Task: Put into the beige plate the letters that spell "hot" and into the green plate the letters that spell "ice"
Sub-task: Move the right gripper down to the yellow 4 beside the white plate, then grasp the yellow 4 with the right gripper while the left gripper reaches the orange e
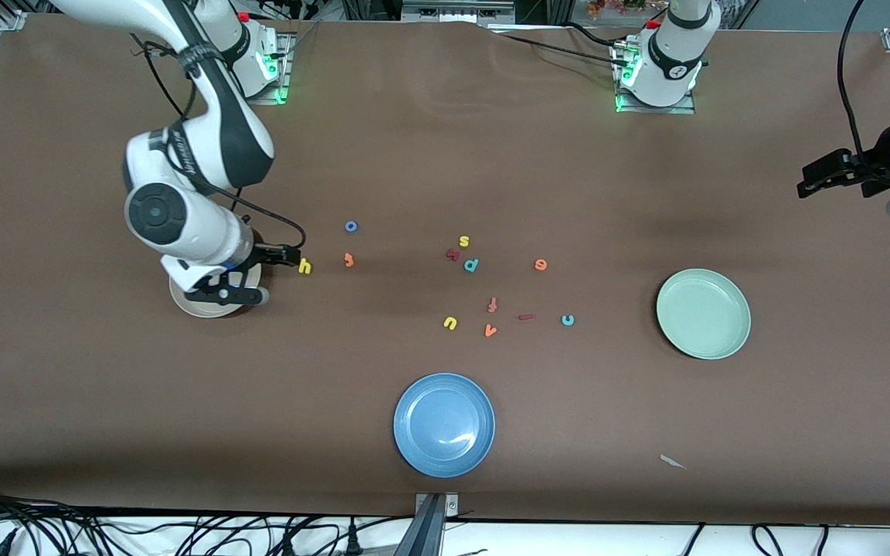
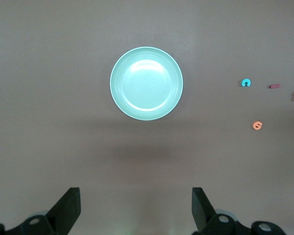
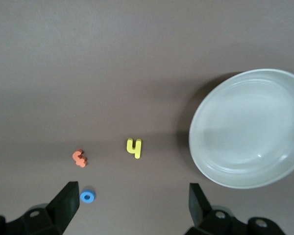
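- Yellow h (image 1: 305, 266), orange t (image 1: 348, 259) and blue o (image 1: 351, 226) lie on the table beside the beige plate (image 1: 182, 300).
- Right gripper (image 1: 230, 293) hangs over that plate, jaws apart, empty.
- Left gripper (image 2: 136, 208) waits at its end, jaws wide.
- Teal c (image 1: 567, 320), red i (image 1: 525, 316) and orange e (image 1: 541, 265) sit near the green plate (image 1: 703, 313).

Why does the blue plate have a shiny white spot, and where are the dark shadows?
Front view: the round blue plate shows a white glare streak from lights overhead. Right wrist view: the round beige plate casts a dark shadow along one edge onto the brown table. Left wrist view: a soft dark band lies on the table beside the round pale green plate.
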`<control>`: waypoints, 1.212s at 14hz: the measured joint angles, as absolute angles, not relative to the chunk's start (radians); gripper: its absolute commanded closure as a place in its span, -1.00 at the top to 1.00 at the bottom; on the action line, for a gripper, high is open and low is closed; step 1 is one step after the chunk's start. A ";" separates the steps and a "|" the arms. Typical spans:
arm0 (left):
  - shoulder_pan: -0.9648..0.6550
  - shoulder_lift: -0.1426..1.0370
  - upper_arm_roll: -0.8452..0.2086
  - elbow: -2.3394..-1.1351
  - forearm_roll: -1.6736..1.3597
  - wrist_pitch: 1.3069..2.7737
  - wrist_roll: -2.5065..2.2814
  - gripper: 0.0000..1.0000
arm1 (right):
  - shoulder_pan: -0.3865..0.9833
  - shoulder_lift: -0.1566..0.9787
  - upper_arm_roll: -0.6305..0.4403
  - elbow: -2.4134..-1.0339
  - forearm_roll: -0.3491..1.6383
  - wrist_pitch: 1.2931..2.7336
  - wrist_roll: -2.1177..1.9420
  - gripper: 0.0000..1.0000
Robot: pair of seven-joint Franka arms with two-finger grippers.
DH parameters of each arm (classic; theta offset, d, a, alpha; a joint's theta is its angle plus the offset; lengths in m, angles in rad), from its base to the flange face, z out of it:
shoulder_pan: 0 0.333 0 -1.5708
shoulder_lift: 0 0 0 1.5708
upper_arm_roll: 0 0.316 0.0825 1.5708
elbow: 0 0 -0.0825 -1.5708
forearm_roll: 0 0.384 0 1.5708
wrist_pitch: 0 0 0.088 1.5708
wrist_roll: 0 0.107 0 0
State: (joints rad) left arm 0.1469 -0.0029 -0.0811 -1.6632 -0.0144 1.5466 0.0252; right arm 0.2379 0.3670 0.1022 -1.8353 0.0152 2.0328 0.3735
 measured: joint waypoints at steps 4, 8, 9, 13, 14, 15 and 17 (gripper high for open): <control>0.144 0.002 -0.088 -1.664 -0.014 1.552 0.025 1.00 | 0.247 0.392 0.102 -1.925 0.015 2.151 0.374 0.97; 0.137 0.065 -0.126 -1.671 -0.014 1.617 0.024 1.00 | 0.249 0.450 0.102 -1.978 0.015 2.268 0.373 0.85; 0.129 0.090 -0.130 -1.672 -0.015 1.639 0.024 1.00 | 0.251 0.464 0.102 -1.988 0.015 2.282 0.373 0.83; 0.072 0.183 -0.136 -1.674 -0.015 1.735 -0.020 1.00 | 0.265 0.490 0.102 -1.997 0.015 2.322 0.380 0.58; 0.057 0.204 -0.137 -1.674 -0.015 1.763 -0.040 1.00 | 0.267 0.490 0.102 -2.001 0.015 2.331 0.383 0.53; 0.041 0.223 -0.137 -1.675 -0.015 1.789 -0.061 1.00 | 0.268 0.490 0.102 -2.003 0.015 2.335 0.387 0.53; 0.008 0.266 -0.139 -1.678 -0.015 1.847 -0.108 1.00 | 0.268 0.496 0.102 -2.009 0.015 2.349 0.393 0.29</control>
